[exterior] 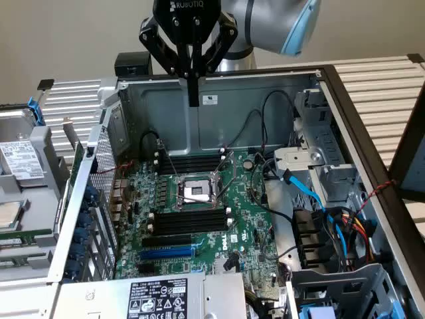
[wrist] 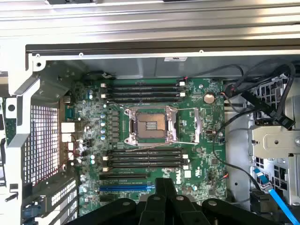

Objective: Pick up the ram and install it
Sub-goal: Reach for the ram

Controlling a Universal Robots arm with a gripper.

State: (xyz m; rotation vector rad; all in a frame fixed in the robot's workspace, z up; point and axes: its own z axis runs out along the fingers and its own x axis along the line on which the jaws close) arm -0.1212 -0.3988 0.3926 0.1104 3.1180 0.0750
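Observation:
My gripper (exterior: 193, 100) hangs shut and empty above the open computer case, over its back wall. In the wrist view its black fingers (wrist: 164, 187) are pressed together, with the motherboard (wrist: 197, 140) below them. The black memory slots lie in two banks, one (exterior: 192, 163) behind the CPU socket (exterior: 197, 191) and one (exterior: 189, 222) in front of it. A thin green board edge (exterior: 78, 166), probably the ram, stands outside the case wall on the exterior view's left. It also appears in the wrist view (wrist: 9, 124). The gripper is well apart from it.
A blue expansion slot (exterior: 166, 252) lies in front of the nearer slot bank. Black, blue and red cables (exterior: 319, 212) crowd the drive bay on the exterior view's right. A grey drive cage (exterior: 26, 173) sits outside the case on the left. A power supply label (exterior: 158, 296) is in front.

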